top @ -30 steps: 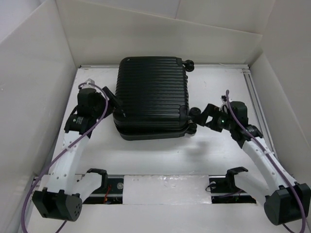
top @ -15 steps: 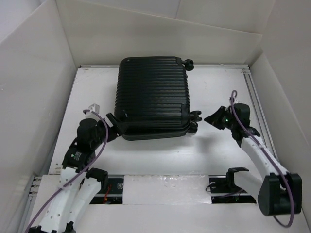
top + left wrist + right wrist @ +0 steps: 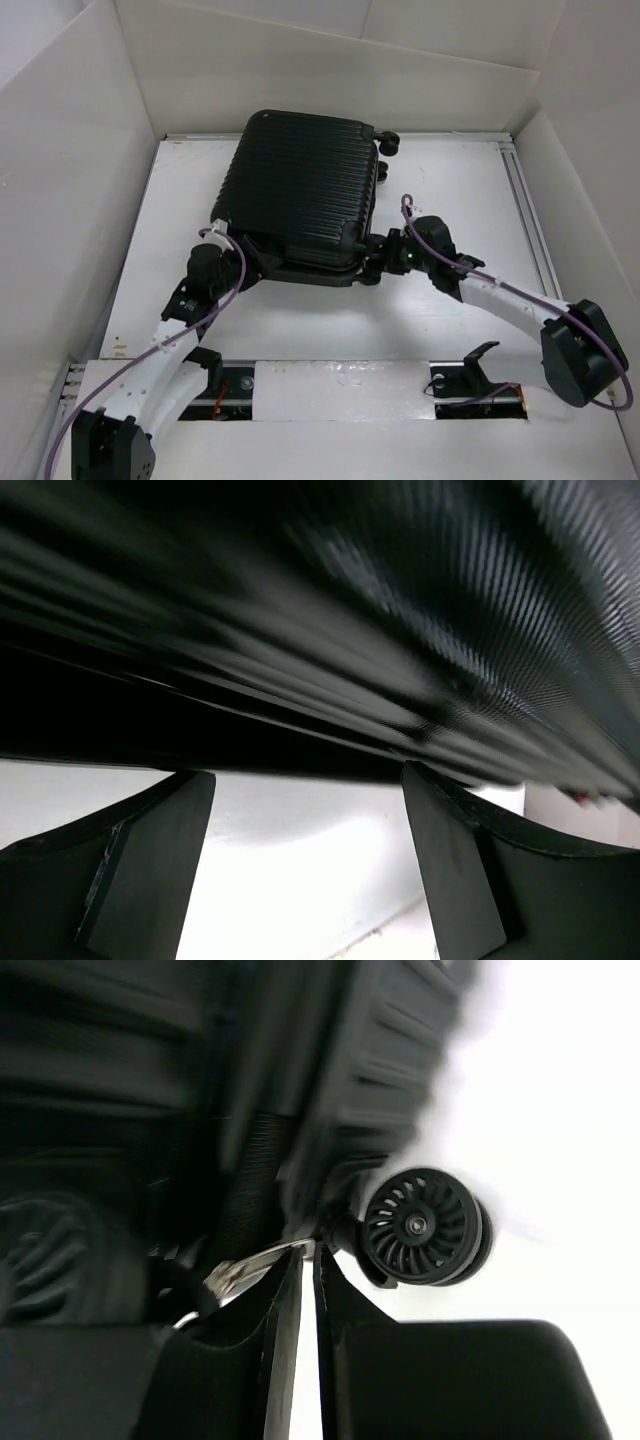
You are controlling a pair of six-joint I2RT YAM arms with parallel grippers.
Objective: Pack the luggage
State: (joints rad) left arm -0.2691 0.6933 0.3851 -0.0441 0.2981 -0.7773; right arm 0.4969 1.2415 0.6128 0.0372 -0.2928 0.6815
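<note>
The luggage (image 3: 300, 190) is a ribbed black hard-shell suitcase lying flat and closed on the white table, turned slightly askew. My left gripper (image 3: 250, 262) is open at its near-left corner. In the left wrist view the fingers (image 3: 150, 860) stand wide apart with bare table between them, and the blurred shell (image 3: 350, 630) fills the view above. My right gripper (image 3: 375, 262) is at the near-right corner. There its jaws (image 3: 310, 1250) are pinched nearly together on the tip of a silver zipper pull (image 3: 250, 1265), beside a spoked black wheel (image 3: 420, 1225).
White walls (image 3: 60, 200) box in the table on the left, back and right. A metal rail (image 3: 340, 380) with the arm bases runs along the near edge, and another rail (image 3: 525, 200) runs down the right side. A far wheel (image 3: 390, 142) sticks out at the luggage's back right.
The luggage has swung askew, its near end shifting left. My left arm drew back to the near-left corner. My right gripper moved left to the near-right corner and closed from wide open.
</note>
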